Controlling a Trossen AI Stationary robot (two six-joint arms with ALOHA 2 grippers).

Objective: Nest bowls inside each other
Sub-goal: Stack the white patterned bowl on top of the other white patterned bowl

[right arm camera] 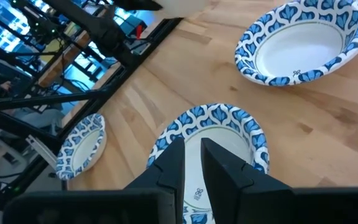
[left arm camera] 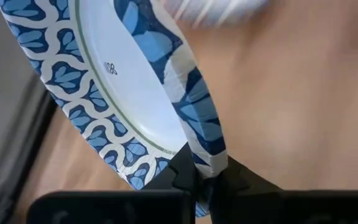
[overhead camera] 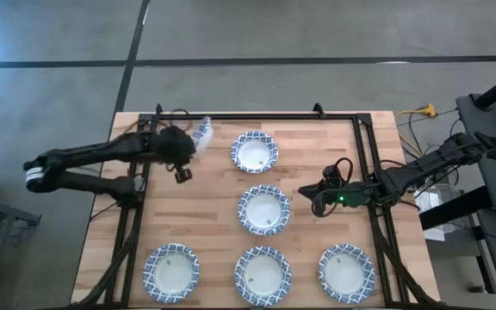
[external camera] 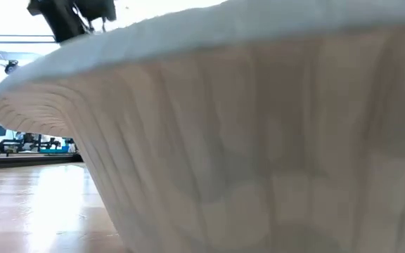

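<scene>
Five blue-and-white patterned bowls stand on the wooden table in the high view: one at the far middle (overhead camera: 254,151), one in the centre (overhead camera: 263,209), and three along the near edge (overhead camera: 171,271), (overhead camera: 263,273), (overhead camera: 346,271). My left gripper (overhead camera: 192,138) is over the table's far left part, shut on a further bowl (left arm camera: 123,93) that is turned on edge. My right gripper (right arm camera: 193,149) is open by a narrow gap and hovers just right of the centre bowl (right arm camera: 229,134); in the high view my right gripper (overhead camera: 306,196) shows just right of it. My left gripper pinches the held bowl's rim (left arm camera: 205,152) between its two fingers, one finger (left arm camera: 180,167) on the patterned inner side and the other on the plain white outer side. The bowl is lifted clear and stands tilted on edge beyond the fingers.
The low view is almost filled by the ribbed outer wall of a bowl (external camera: 259,140) close to the camera. A black frame (overhead camera: 364,155) runs along the table's far and side edges. Bare wood lies on the table's left and right parts.
</scene>
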